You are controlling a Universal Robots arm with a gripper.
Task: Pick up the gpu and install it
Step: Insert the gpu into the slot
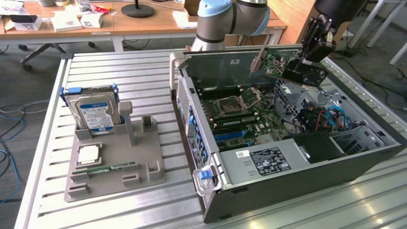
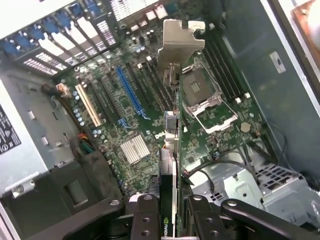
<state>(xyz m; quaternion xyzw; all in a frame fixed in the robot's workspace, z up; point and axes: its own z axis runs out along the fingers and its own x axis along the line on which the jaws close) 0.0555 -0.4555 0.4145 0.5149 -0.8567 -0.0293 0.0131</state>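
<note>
Presently clamping the thin dark gpu card with round black fan (image 1: pixel 275 59) edgewise between the black metal fingers (image 2: pixel 145 217) of the gripper (image 2: pixel 170 212). Holding it aloft over the open black computer case (image 1: pixel 318 176) on the slatted metal worktop (image 1: pixel 127 71), clear of the green motherboard (image 2: pixel 130 105). Pointing lengthwise from the fingers out to one silver end bracket (image 2: pixel 182 40). Reads "NVIDIA" by the grip. At the exterior view's left, one silver hard drive with blue-white label (image 1: pixel 95 112), upright in one grey holder (image 1: pixel 146 152).
</note>
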